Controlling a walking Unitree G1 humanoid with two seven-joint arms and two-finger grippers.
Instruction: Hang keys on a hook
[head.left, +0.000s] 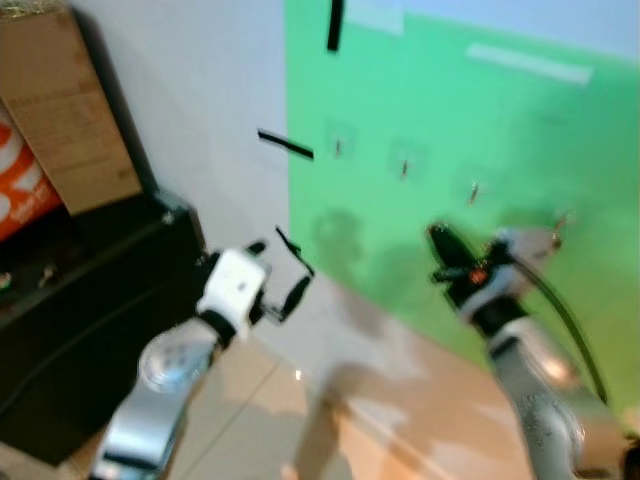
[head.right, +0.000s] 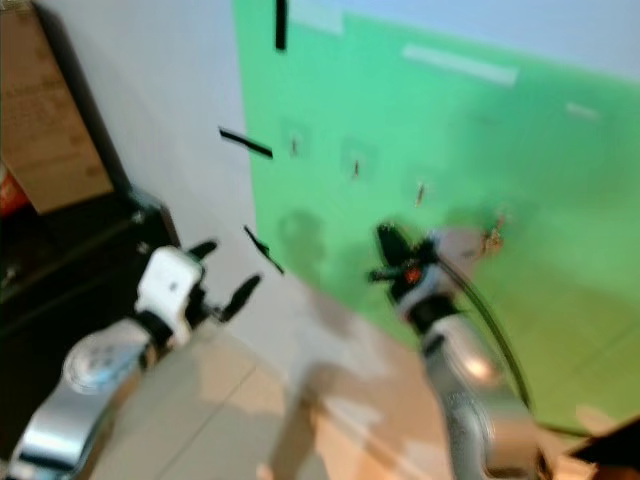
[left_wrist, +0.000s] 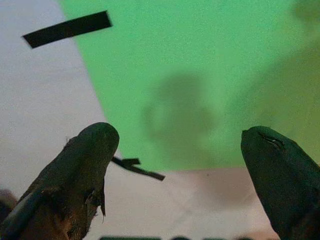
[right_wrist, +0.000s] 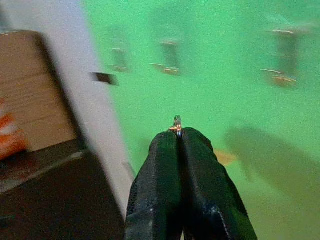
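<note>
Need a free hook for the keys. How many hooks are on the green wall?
4, in a row on the green wall: hook, hook, hook, and a blurred hook by the right gripper. More may be hidden.

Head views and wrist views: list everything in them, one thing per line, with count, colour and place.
Green panel: one, green, on the white wall ahead.
Hooks: about four, small, in a row on the panel.
Tape strips: several, black, along the panel's left edge.
Cardboard box: one, brown, on the black cabinet, left.
Key ring: one, metallic, between the right fingertips.
Left gripper: open, idle.
Right gripper: shut, raised toward the hooks.
</note>
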